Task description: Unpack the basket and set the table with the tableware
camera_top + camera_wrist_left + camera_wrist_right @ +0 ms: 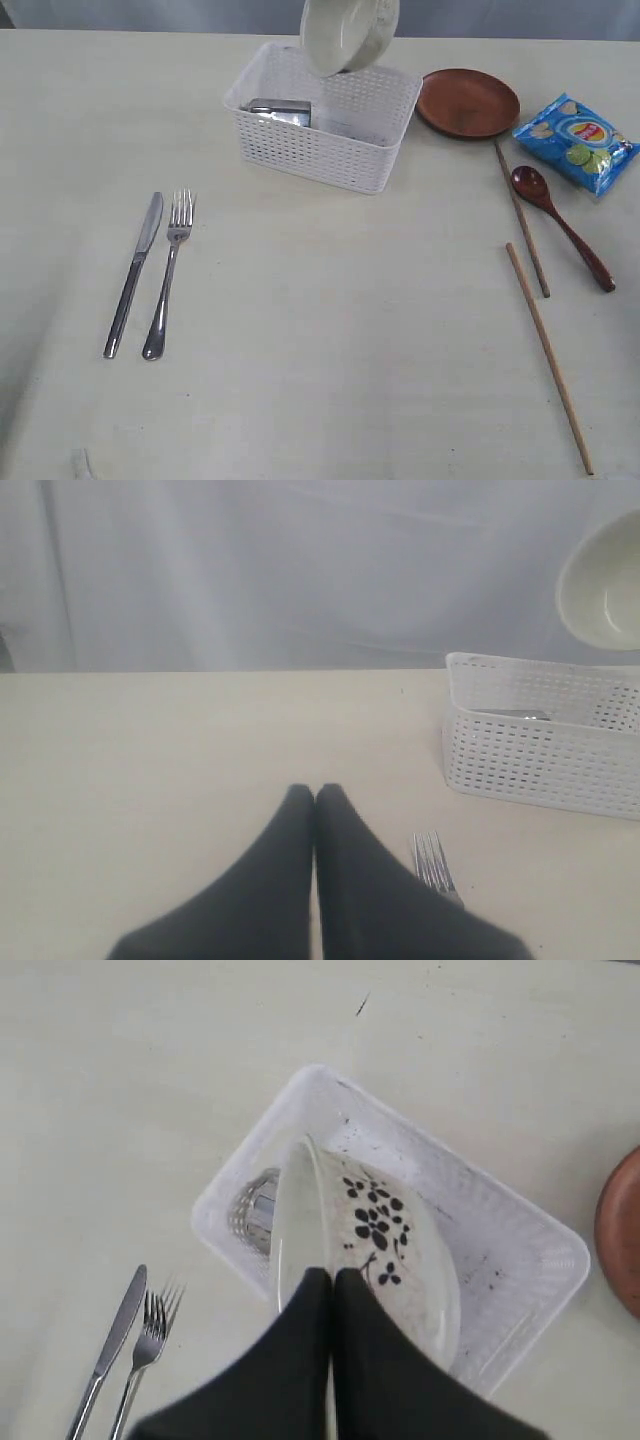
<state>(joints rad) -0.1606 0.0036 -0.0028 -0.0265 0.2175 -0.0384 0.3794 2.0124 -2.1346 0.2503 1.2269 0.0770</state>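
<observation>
basket [320, 150]: perforated plastic, matt | tabletop [330, 330]: smooth, matt | knife [135, 270], fork [168, 280]: polished metal | spoon [560, 225]: glossy wood | chopsticks [548, 355]: bare wood | bowl [345, 35]: glazed, glossy

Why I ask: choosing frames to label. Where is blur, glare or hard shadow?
Exterior view: even, soft light, faint shadows, little glare, knife and fork sharp. Left wrist view: left end effector a blurred dark shape, basket sharper. Right wrist view: right end effector soft-edged, bowl's flower pattern clear.

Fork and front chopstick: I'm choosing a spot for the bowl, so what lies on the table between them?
Nothing. In the exterior view the table is bare between the fork and the front chopstick.
</observation>
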